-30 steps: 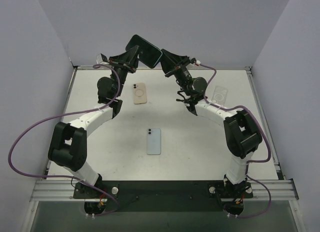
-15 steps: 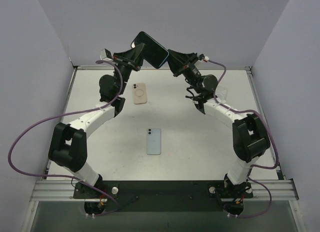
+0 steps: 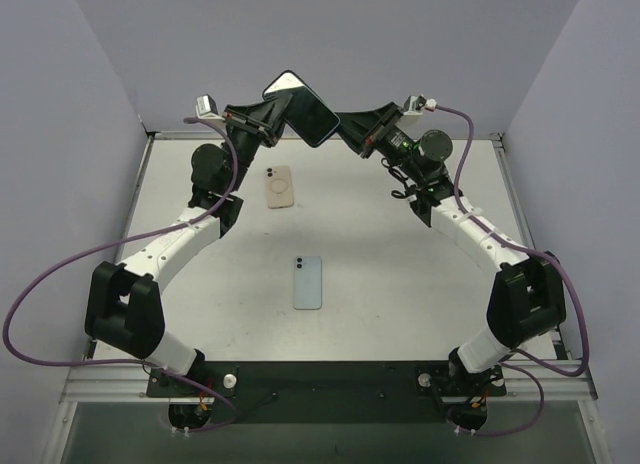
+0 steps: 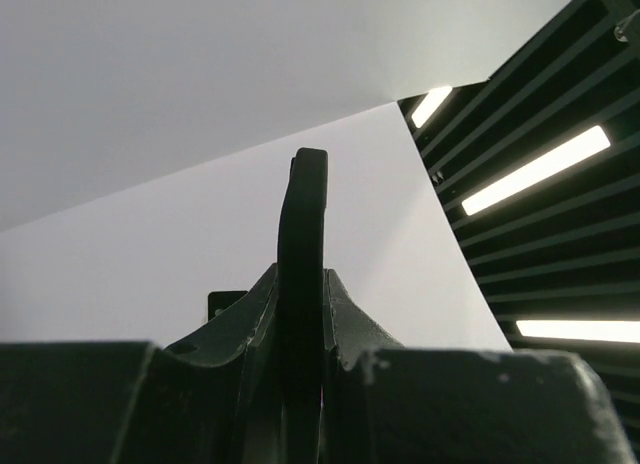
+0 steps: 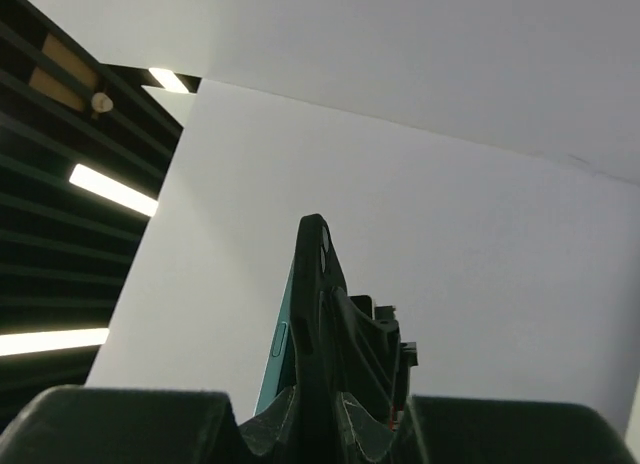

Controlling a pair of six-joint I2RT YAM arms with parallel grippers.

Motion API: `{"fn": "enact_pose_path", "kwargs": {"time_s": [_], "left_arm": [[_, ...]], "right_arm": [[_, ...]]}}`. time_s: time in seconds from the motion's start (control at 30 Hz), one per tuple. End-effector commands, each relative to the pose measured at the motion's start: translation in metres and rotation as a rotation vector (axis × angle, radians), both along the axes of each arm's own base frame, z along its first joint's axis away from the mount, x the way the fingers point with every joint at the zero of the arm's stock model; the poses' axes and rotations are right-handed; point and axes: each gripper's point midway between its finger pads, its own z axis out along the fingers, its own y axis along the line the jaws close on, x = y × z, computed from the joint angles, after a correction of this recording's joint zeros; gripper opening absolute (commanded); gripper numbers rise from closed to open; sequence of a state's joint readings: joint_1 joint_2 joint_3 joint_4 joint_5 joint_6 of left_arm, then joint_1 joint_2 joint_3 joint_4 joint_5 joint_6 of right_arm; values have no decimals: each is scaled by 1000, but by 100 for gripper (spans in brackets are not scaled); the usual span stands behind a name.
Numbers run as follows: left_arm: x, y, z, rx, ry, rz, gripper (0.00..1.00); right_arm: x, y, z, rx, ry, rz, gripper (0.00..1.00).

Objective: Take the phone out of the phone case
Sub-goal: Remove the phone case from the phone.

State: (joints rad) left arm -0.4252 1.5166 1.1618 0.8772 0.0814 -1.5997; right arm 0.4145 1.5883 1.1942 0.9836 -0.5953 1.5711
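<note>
Rotated phone (image 3: 300, 106) and swung right elbow outward since a second ago. Clamped narrow on phone case (image 4: 302, 244) edge with left gripper (image 3: 278, 111) as anchor. Pinched opposite edge with right gripper (image 3: 342, 132), presumably for peeling. Held aloft over far table (image 3: 400, 304) edge.

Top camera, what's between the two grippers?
The dark cased phone, held in the air; left gripper and right gripper each clamp one end. Top view shows it.

Blue phone (image 3: 308, 282), beige case (image 3: 279, 187) (apart).
</note>
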Motion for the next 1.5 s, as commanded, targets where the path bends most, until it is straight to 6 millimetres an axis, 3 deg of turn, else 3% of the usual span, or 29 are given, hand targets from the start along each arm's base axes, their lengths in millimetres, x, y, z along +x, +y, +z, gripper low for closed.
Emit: {"fn": "enact_pose_path", "kwargs": {"time_s": [0.0,0.1,0.27,0.47,0.53,0.7,0.77,0.83,1.03,1.2,1.27,1.37,1.4,1.47], "left_arm": [[-139,-43,99,-52,-360,-424,0],[-136,-50,92,-25,-333,-442,0],[-134,-61,79,-9,-308,-488,0],[-134,-70,69,-25,-306,-560,0],[-134,-72,69,-12,-305,-569,0],[-126,-79,63,31,-298,-583,0],[-123,-81,60,42,-292,-582,0],[-120,-83,56,53,-282,-585,0],[-107,-88,34,96,-226,-582,0],[-99,-101,1,132,-192,-643,0],[-96,-105,-14,139,-175,-665,0],[-90,-107,-40,146,-147,-654,16],[-90,-108,-45,151,-148,-657,22],[-85,-111,-64,169,-115,-666,34]], "right_arm": [[-39,55,-139,-359,252,319,0],[-35,57,-132,-361,230,327,0],[-31,64,-126,-352,205,360,8],[-30,76,-112,-210,188,449,15],[-32,78,-104,-159,176,483,16],[-41,78,-104,-150,158,522,22],[-43,76,-106,-154,156,516,17],[-43,72,-108,-154,166,504,0],[-34,46,-119,-168,195,390,0],[-33,19,-135,-215,234,283,0],[-28,6,-133,-193,233,242,0],[-22,-15,-146,-218,260,169,0],[-22,-21,-160,-238,308,147,0],[-21,-34,-163,-279,291,95,0]]}}
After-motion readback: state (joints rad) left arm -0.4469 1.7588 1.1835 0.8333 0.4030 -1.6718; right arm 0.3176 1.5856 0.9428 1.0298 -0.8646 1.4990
